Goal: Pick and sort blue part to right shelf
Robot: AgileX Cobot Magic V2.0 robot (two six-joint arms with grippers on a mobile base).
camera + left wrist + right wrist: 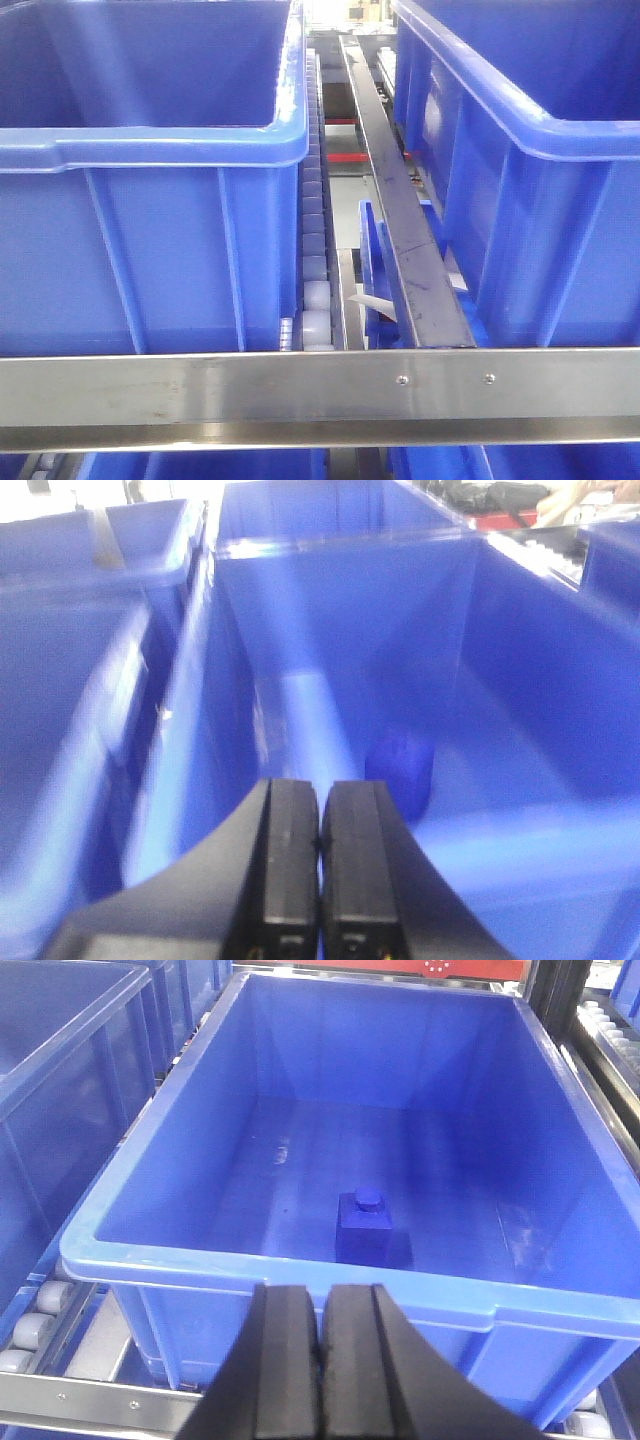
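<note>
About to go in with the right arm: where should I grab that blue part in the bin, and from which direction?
Take the blue part by its blocky square body, not the small round knob on top, which looks too small to hold. It stands upright on the floor of the blue bin, clear of the walls, so come straight down from above. The right gripper is shut; open it first.

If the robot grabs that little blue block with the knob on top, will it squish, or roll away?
The blue block looks like hard molded plastic with square sides, so it probably won't squish. It sits flat on the floor of the blue bin, so it should slide rather than roll. It looks small and likely light, maybe a bit slippery.
</note>
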